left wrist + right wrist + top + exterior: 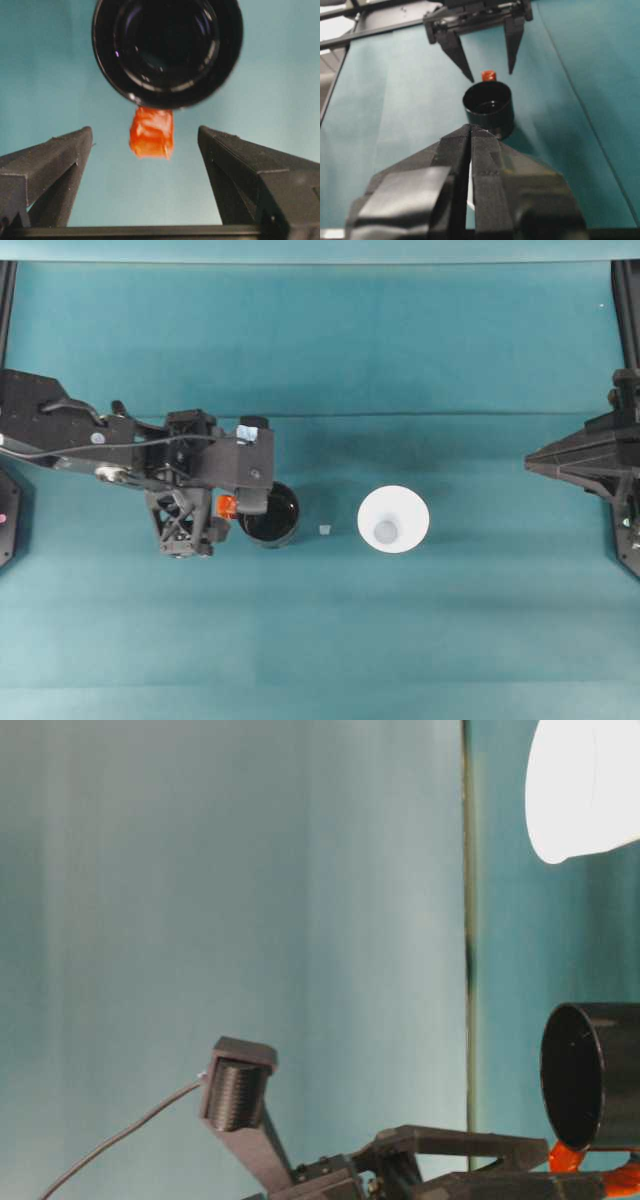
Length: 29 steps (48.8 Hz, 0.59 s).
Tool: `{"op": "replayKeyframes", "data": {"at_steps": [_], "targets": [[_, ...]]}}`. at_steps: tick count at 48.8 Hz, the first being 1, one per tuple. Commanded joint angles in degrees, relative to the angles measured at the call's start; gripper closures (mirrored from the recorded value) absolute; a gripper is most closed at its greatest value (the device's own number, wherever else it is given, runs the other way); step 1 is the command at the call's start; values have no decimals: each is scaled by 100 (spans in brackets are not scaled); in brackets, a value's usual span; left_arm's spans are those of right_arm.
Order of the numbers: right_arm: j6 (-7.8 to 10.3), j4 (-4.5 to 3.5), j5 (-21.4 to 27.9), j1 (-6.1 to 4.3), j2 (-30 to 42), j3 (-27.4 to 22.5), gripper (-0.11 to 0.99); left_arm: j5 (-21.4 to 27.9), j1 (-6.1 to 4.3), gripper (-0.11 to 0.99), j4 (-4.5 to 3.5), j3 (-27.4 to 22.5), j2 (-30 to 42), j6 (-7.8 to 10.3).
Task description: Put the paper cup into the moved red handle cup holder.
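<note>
1. Nearest in the left wrist view, the left gripper [145, 150] stands released, its two black fingers [47, 167] spread wide with the small red-orange handle [151, 132] between them and touching neither.
2. Just beyond the handle sits the red handle cup holder [270, 513], a glossy black round cup standing upright on the teal table [400, 640], left of centre in the overhead view, its mouth open and nothing inside it.
3. Right of the holder lies a tiny pale scrap [325, 530], apart from both cups.
4. Further right stands the paper cup [393, 519], upright with its wide rim up, well apart from the holder and held by nothing.
5. Far right, the right gripper [470, 135] is clenched, jaws pressed together on nothing I can make out, pointing across the table toward the holder.
6. My judgement: the holder looks placed, so the left arm should draw straight back without brushing the handle.
7. The right gripper then needs to open and take the paper cup by its wall with light pressure, since thin paper will crush, then lower it centred and upright into the holder.
</note>
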Motion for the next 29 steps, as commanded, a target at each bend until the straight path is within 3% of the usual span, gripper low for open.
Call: {"op": "replayKeyframes", "data": {"at_steps": [1, 10, 29], "targets": [[62, 9, -26, -18, 26, -105, 97, -114, 0, -6, 18, -18, 70, 70], [79, 9, -26, -18, 26, -105, 97, -193, 9, -6, 18, 70, 360, 185], [88, 18, -26, -18, 26, -105, 97, -501, 44, -6, 18, 220, 448, 193]]}}
